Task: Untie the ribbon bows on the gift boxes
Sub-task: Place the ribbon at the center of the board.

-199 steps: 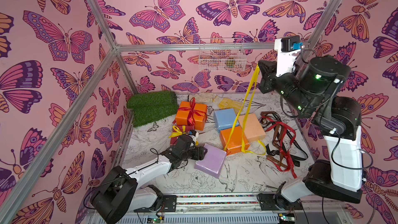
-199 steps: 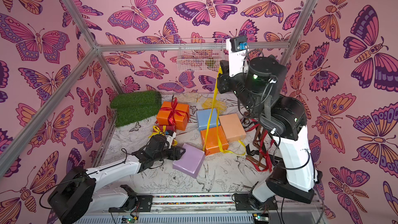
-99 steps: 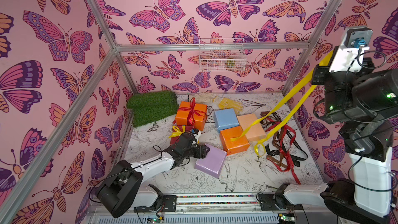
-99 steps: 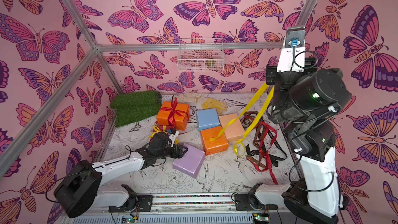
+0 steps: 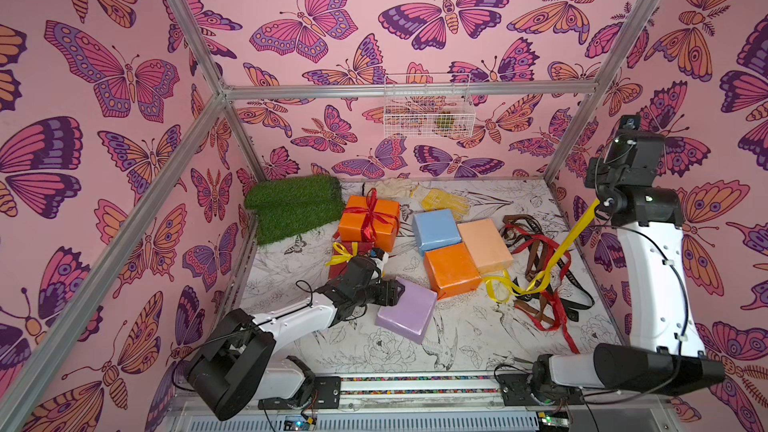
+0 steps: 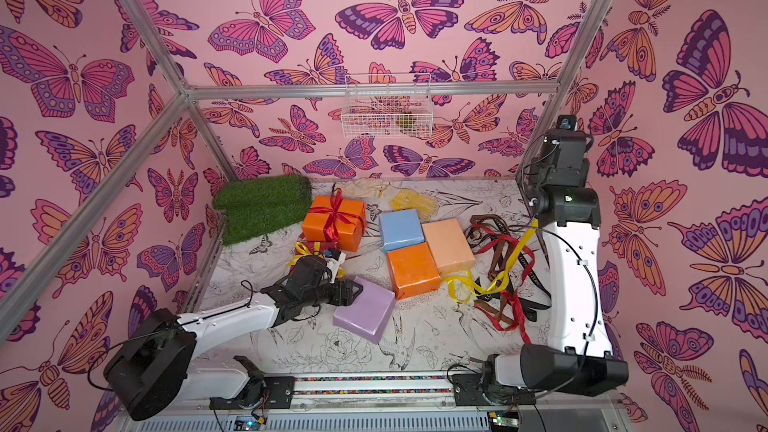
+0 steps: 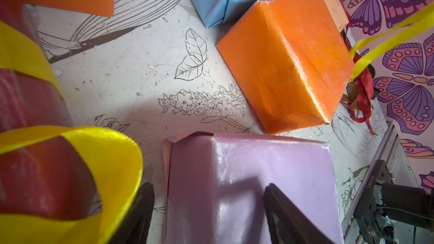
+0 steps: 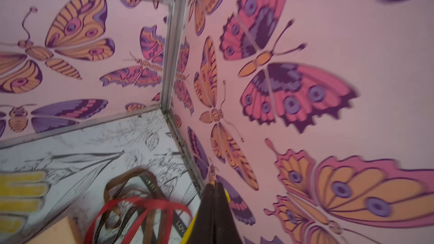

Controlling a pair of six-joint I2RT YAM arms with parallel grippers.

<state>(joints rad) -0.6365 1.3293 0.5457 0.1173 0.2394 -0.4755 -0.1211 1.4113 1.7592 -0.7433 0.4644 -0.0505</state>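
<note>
Yellow satin ribbon (image 5: pixel 559 249) clamped in right end effector (image 8: pixel 215 191): release over ribbon tangle (image 5: pixel 540 284) below. Left end effector (image 7: pixel 207 195) gapes astride lilac paper-wrapped box (image 5: pixel 409 313).

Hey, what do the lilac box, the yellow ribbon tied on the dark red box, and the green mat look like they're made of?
Lilac box: smooth paper wrap with a slight sheen and folded seams at its end.
Tied yellow ribbon: probably satin fabric; it is glossy, has a fine weave and holds a soft loop.
Green mat: artificial turf, it seems; matte, with dense short blades.
</note>
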